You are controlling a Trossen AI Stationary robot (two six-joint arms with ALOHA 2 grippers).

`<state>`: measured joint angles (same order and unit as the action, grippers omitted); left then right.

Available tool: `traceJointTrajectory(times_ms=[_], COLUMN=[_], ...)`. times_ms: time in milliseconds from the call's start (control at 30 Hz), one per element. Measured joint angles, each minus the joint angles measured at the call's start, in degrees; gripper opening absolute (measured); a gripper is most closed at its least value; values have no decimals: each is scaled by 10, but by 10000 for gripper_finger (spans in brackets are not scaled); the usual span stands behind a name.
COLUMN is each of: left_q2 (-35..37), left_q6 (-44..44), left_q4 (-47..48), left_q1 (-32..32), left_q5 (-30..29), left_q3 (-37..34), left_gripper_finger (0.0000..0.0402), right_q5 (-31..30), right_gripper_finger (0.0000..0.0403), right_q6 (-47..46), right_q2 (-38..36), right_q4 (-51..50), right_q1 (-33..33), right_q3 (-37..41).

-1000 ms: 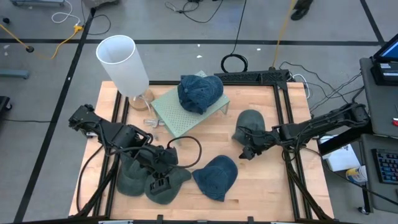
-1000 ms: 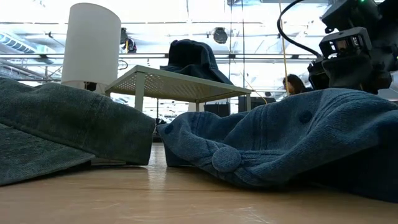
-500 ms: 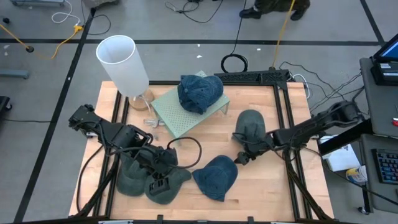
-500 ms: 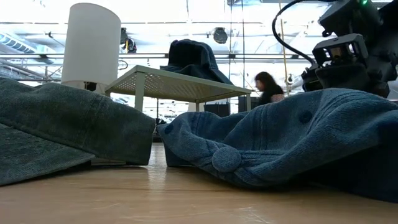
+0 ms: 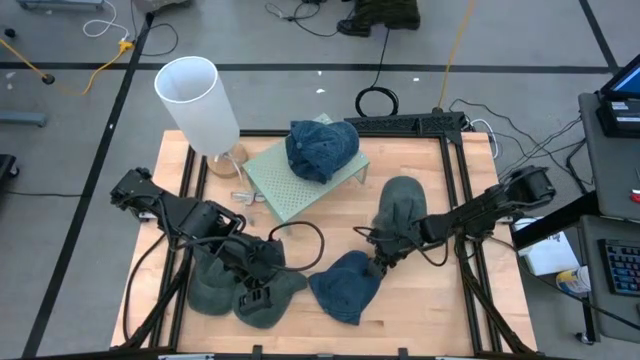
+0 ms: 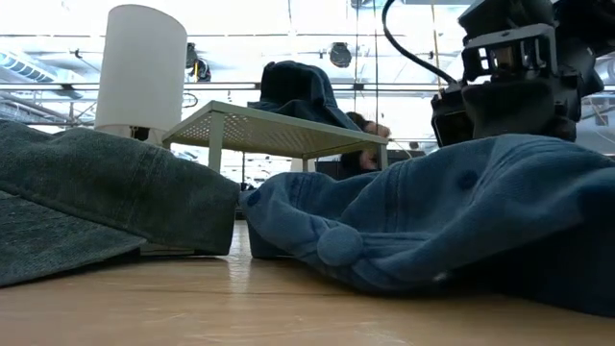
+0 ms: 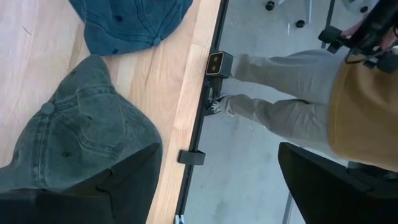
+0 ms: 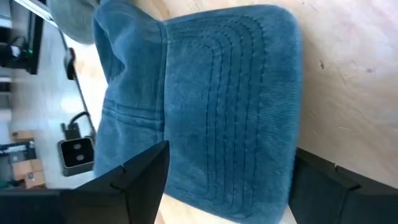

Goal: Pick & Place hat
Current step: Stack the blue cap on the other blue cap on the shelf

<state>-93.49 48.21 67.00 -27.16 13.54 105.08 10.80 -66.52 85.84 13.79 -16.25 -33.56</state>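
Right gripper (image 5: 379,266) low over the table at the upper right edge of the blue denim cap (image 5: 346,285), which lies front-centre on the wooden table (image 5: 440,300); wrist view shows its fingers (image 8: 134,180) spread wide to either side of the cap's stitched brim, nothing clamped. Left gripper (image 5: 256,292) rests at front left over a grey-green cap (image 5: 215,290), fingers apart, gripping nothing. A grey cap (image 5: 402,200) lies beside the right arm; a dark blue cap (image 5: 320,148) sits on the small green stand (image 5: 290,190), near the white cylinder (image 5: 196,105)
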Motion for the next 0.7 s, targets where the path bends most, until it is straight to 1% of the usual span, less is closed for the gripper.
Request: traceJointTrajectory(times_ms=[67, 133, 233, 300, 533, 567, 600, 700], left_q2=[0, 0, 0, 0, 0, 0, 0, 0], left_q6=[2, 3, 3, 3, 14, 24, 32, 53], left_q4=[0, 0, 0, 0, 0, 0, 0, 1], left_q1=[0, 0, 0, 0, 0, 0, 1, 1], left_q5=[0, 1, 2, 2, 2, 4, 5, 16], left_q3=[0, 0, 0, 0, 0, 0, 0, 0], left_gripper_finger=[322, 317, 310, 307, 311, 313, 314, 313], right_q5=[1, 4, 14, 15, 37, 43, 47, 61], right_gripper_finger=[271, 258, 220, 183, 29, 16, 11, 13], right_q6=[1, 1, 2, -3, -9, -9, -9, -18], right_q2=[5, 5, -4, -15, -77, -88, -100, -136], right_q4=[0, 1, -4, -1, -1, 1, 1, -9], right_q1=[0, 0, 0, 0, 0, 0, 0, 0], right_q3=[0, 0, 0, -1, -1, -1, -1, 0])
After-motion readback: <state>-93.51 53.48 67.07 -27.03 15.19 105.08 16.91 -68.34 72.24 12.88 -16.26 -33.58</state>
